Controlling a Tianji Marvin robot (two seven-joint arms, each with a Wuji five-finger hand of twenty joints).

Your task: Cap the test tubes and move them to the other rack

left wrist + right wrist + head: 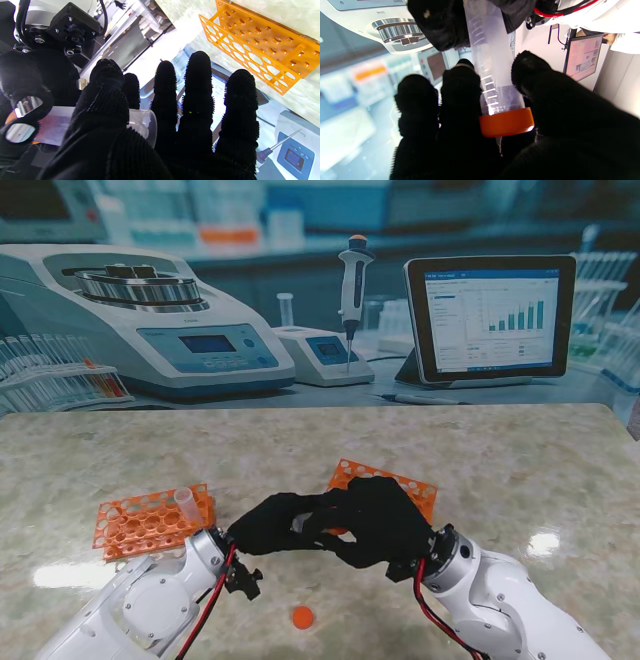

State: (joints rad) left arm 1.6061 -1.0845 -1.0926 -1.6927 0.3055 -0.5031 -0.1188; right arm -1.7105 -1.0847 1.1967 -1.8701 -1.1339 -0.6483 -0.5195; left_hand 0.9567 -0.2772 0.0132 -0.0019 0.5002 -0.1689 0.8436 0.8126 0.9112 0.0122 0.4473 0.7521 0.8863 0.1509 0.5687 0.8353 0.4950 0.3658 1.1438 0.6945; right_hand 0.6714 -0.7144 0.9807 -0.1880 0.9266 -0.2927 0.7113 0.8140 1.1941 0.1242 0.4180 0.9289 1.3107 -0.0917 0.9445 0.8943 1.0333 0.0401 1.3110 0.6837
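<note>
At lower centre of the stand view, my black knit-gloved left hand [268, 527] is opening around one clear, ridged plastic tube [492, 75] that my right hand grasps, lying roughly level between them, orange cap [506, 122] in my right fingers.

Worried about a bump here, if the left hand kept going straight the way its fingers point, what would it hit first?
Most likely the right hand, already touching the left hand around the test tube; depth is hard to judge.
</note>
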